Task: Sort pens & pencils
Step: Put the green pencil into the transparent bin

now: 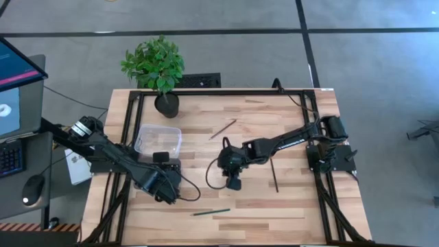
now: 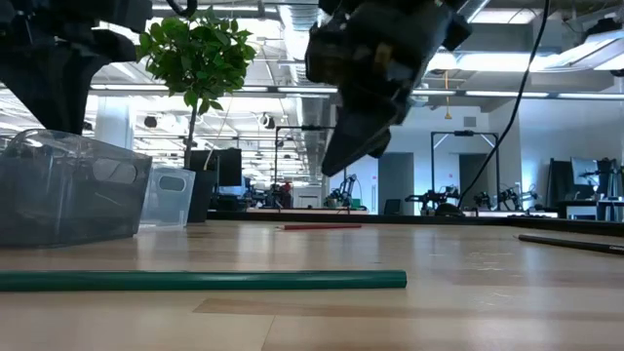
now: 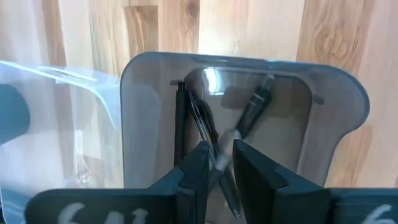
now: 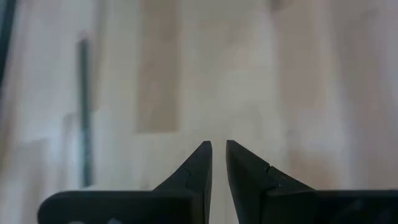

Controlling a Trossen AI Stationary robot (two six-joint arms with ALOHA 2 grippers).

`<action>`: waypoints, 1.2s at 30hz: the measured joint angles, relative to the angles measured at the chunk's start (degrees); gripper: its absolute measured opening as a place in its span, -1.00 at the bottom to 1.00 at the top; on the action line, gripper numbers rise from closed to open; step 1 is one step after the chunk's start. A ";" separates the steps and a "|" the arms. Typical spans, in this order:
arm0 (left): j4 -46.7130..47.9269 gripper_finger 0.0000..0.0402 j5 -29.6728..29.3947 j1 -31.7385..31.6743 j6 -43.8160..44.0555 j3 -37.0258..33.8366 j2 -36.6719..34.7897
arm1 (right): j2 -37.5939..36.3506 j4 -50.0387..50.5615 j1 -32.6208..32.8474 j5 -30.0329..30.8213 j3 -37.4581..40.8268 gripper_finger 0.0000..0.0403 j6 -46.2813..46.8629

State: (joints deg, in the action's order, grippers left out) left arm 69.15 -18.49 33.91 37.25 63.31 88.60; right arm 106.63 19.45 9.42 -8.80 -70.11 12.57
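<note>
A grey see-through cup (image 3: 149, 124) stands on the table beside a clear bin (image 1: 158, 140); it also shows in the low view (image 2: 168, 195). A black pen (image 3: 198, 118) lies in the cup. My left gripper (image 3: 221, 152) hangs over the cup, part open, having just let go of a dark pen with a pale grip (image 3: 255, 109). My right gripper (image 1: 233, 182) hovers mid-table, shut and empty, clear of the wood in the low view (image 2: 343, 156). Loose on the table lie a green pencil (image 1: 211, 212), a brownish pencil (image 1: 223, 129) and a dark stick (image 1: 274, 175). The dark pen is dropping into the cup, free of my left gripper's two fingertips. The fingers come from above, pointing down into the cup. The pen slants away from the fingers, with its far end (image 3: 266, 84) down in the cup's far corner.
A potted plant (image 1: 156, 68) stands at the table's far left. The green pencil (image 2: 205, 281) lies close to the near edge. Black frame rails run along the table's left, right and far sides. Bare wood lies between the two arms.
</note>
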 joint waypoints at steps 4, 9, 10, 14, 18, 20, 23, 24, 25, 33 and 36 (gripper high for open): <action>-1.74 -0.64 -1.05 0.00 0.53 0.00 0.00 | 0.02 0.21 3.18 -1.08 0.00 -0.64 0.95; -6.41 -0.40 -1.66 0.00 -1.43 0.00 0.00 | 0.02 0.22 6.39 -1.09 0.00 -0.64 0.99; -8.23 -0.33 -1.03 0.00 -2.34 0.00 0.00 | 0.02 0.26 6.96 -1.08 0.00 -0.64 1.04; -17.05 -0.14 4.65 -0.02 -5.41 0.00 0.00 | 0.04 0.25 9.35 -1.50 0.00 -0.64 2.76; -25.52 -0.05 10.12 -0.02 -8.17 0.00 0.00 | 0.04 -0.02 11.35 -1.88 0.00 -0.64 5.74; -29.92 -0.03 12.01 -0.02 -8.09 0.00 0.00 | 0.07 -0.21 12.16 -1.89 0.00 -0.64 8.56; -34.80 -0.02 13.13 -0.02 -8.59 0.29 0.01 | 0.07 -0.25 13.00 -1.83 0.00 -0.64 11.31; -35.27 -0.02 13.14 0.07 -9.32 0.72 0.02 | 0.07 -0.57 13.10 -1.81 0.00 -0.64 11.39; -35.88 -0.02 12.93 0.29 -9.71 1.17 0.02 | 0.07 -1.18 13.20 -1.81 0.00 -0.64 11.39; -28.79 -0.02 4.84 3.09 -9.81 8.55 7.11 | 0.07 -6.00 13.34 -1.66 0.00 -0.64 11.13; -24.06 -0.02 4.22 3.71 -8.06 11.53 11.09 | 0.07 -6.29 13.75 -1.64 0.00 -0.64 10.96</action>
State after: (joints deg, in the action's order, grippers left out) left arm 45.09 -14.27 37.62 29.18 74.84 99.69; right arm 106.69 13.16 23.17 -10.44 -70.11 23.53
